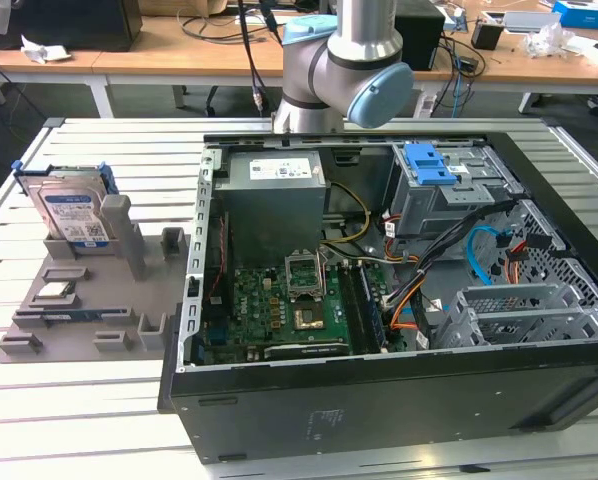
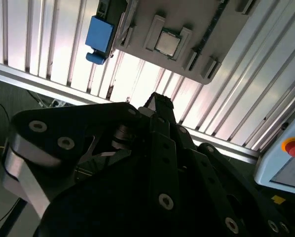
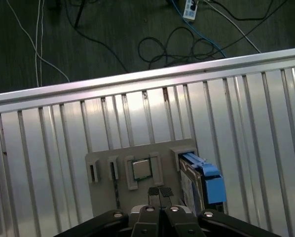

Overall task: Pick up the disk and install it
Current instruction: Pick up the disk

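Note:
The disk [image 1: 70, 214] stands on edge in a slot of the grey holder plate [image 1: 159, 290], at the exterior view's left on the slatted table. It is a silver-grey drive with a white-and-blue label in a blue caddy. Both wrist views catch the disk's blue caddy [image 3: 205, 178] [image 2: 99, 36] from above. My gripper [image 3: 160, 192] [image 2: 156, 100] hangs well above the holder plate, beside the disk and apart from it. Its fingertips are shut together with nothing between them.
An open computer case [image 1: 379, 385] fills the exterior view's right half, with a motherboard [image 1: 279, 310] and a blue-latched drive cage [image 1: 434, 170] inside. A small silver chip [image 1: 57, 291] [image 3: 141, 169] sits on the holder plate. Cables lie on the floor beyond the table edge [image 3: 147, 76].

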You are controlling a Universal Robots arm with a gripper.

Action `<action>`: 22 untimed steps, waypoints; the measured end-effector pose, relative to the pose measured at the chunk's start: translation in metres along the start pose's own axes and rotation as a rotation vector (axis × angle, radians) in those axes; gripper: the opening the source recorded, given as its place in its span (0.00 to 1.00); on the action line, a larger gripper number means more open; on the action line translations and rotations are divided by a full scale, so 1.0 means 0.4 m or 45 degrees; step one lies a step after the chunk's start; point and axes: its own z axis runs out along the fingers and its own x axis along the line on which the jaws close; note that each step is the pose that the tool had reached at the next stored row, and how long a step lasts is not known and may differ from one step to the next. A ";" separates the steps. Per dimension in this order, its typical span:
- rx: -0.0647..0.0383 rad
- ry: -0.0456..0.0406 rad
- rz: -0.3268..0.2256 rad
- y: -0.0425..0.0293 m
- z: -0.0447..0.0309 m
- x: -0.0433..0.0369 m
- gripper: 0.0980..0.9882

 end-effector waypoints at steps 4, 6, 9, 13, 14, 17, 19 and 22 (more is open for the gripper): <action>0.000 0.000 -0.002 0.000 0.000 0.000 0.36; 0.000 0.000 -0.003 0.000 0.000 0.000 0.36; 0.000 0.000 -0.004 0.000 0.000 0.000 0.56; 0.000 0.000 -0.007 0.000 0.000 0.000 0.63; 0.000 0.000 -0.007 0.000 0.000 0.000 0.63; 0.000 0.000 -0.007 0.000 0.001 -0.002 0.63; 0.000 0.000 -0.007 -0.002 0.001 -0.016 0.63; 0.000 0.000 -0.007 -0.001 0.004 -0.030 0.63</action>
